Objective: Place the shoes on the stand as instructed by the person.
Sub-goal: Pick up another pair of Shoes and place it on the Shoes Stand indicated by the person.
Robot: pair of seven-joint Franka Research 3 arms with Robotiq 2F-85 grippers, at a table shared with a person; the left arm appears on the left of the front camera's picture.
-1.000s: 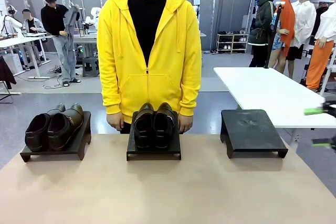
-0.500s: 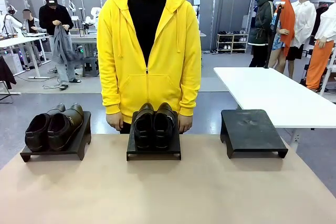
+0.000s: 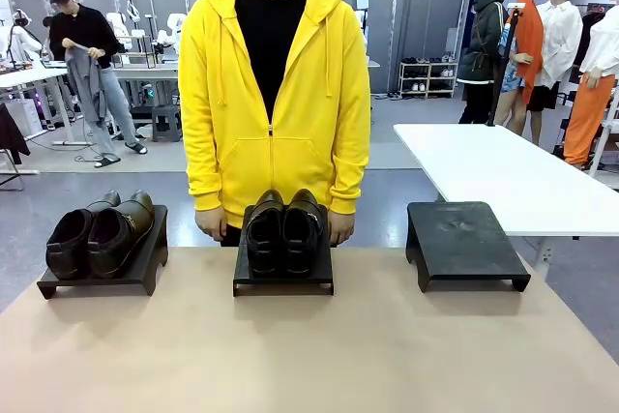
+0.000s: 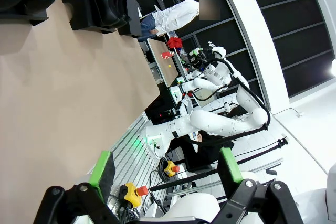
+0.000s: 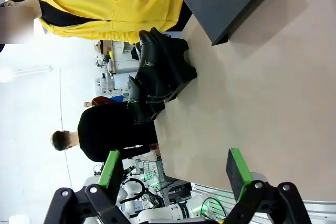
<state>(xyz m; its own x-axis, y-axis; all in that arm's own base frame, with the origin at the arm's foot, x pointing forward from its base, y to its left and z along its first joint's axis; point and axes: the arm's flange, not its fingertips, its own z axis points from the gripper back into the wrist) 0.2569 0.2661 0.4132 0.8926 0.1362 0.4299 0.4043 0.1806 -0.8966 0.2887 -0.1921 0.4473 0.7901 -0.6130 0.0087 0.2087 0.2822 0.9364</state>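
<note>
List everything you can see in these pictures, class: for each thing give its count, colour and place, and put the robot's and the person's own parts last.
Stands: three, black, in a row along the table's far edge.
Shoes: two pairs, shiny black; one pair on the left stand, the other pair on the middle stand; the right stand is bare.
Table: one, tan, in front of the person.
White table: one, behind on the right.
Person: one, yellow hoodie over black shirt, standing behind the middle stand, hands at either side of it.
Left gripper: black with green pads, open, over the table.
Right gripper: black with green pads, open, over the table.
</note>
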